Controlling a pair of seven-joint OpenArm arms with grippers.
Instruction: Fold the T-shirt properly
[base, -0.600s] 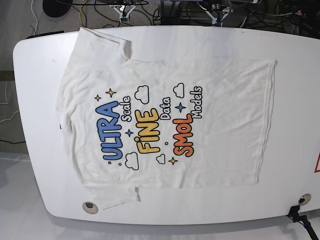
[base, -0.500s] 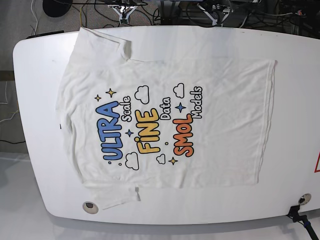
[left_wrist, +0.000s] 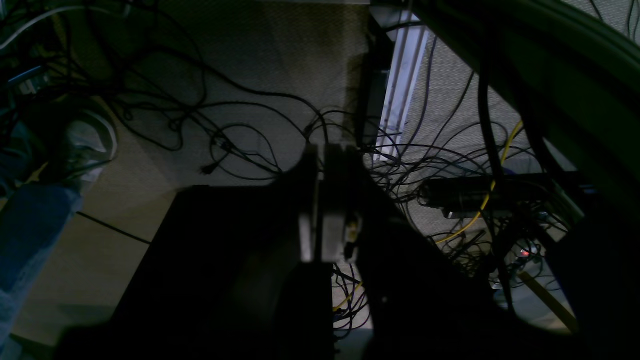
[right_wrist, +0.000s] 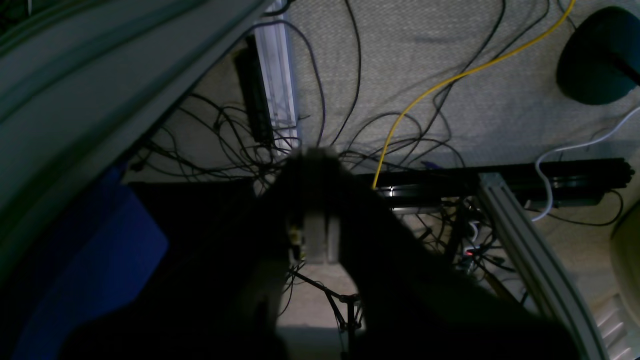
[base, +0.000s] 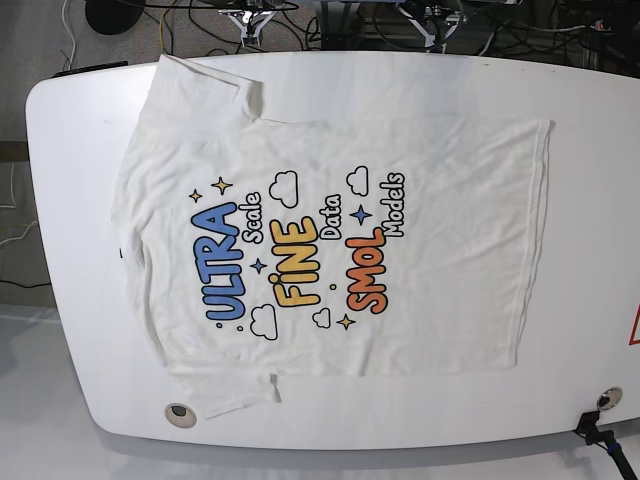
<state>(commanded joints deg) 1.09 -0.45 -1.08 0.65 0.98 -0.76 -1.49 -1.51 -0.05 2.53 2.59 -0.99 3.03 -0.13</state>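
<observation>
Since folding presumably needs a flat start, T-shirt (base: 455, 260) lies spread; left gripper (left_wrist: 330, 152) and right gripper (right_wrist: 314, 155), both closed, empty, clear beyond table's (base: 590, 90) far edge.

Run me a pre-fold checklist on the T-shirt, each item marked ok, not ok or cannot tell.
1. T-shirt spread out on the table, print up: ok.
2. Sleeve at the image top lying flat: not ok, its cuff edge looks turned over.
3. Fabric smooth at the collar side: not ok, wrinkles show there.
4. Left end effector off the shirt: ok.
5. Right end effector off the shirt: ok.
</observation>
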